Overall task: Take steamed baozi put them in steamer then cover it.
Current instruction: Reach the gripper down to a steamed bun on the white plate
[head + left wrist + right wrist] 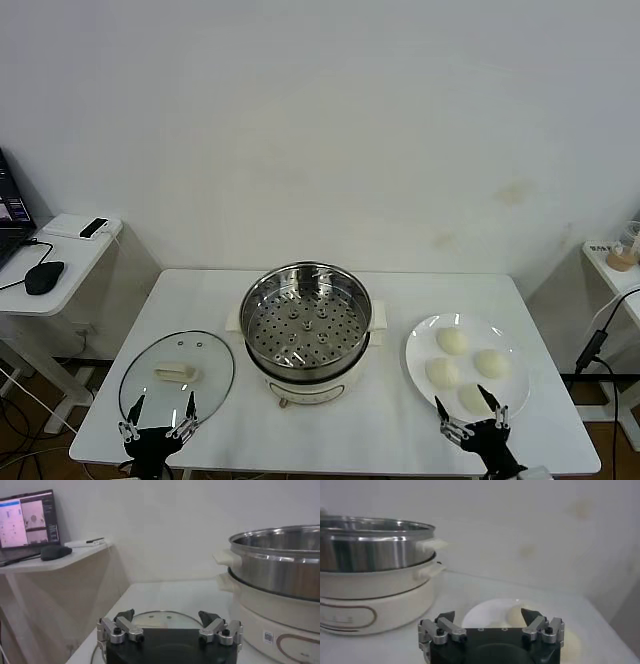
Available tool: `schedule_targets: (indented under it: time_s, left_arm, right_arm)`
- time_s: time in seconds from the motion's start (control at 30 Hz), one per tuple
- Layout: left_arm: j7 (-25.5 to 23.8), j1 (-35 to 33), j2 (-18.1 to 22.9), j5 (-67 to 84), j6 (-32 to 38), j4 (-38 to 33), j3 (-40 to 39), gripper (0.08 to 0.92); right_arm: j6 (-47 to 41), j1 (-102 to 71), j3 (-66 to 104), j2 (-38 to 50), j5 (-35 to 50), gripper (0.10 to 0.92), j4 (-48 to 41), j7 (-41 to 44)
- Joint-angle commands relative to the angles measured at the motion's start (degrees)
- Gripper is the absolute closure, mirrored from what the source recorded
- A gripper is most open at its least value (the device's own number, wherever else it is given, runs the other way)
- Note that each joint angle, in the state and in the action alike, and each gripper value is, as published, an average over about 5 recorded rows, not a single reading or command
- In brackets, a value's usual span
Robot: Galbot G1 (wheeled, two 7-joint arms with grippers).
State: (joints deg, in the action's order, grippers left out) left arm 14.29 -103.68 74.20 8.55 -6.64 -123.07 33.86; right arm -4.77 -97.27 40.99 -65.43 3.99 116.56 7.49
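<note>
Laptop (8, 210) cut off — likewise both arms (lower edge).

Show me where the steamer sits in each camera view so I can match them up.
Head view: steamer at table centre, between the glass lid and the plate of baozi.
Left wrist view: steamer fills one side, cut by the frame edge.
Right wrist view: steamer beside the plate.
Shared landmark: its cream side handles.
</note>
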Motion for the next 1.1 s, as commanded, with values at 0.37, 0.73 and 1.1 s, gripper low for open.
schedule_targets:
  time_s: [0.37,0.73,1.1]
  left_arm:
    - [-2.0,2.8,1.8,-6.5,-3.4,-0.8,0.0,0.177]
    - [-1.4,4.1,1.7,-6.4,-3.6,-0.9,0.8,0.177]
    - [-1.4,5.1,1.9,-6.3,-4.6,-1.2,1.9,0.177]
  right_arm:
    - [-7.7,29.7,-0.6,27.6,-21.2,0.203,-16.4,24.8]
    - [-2.4,57.2,-30.9,40.7,-22.9,0.203,-28.8,49.6]
    - [0.2,84.1,-64.4,32.9,-22.0,0.203,-42.1,56.2]
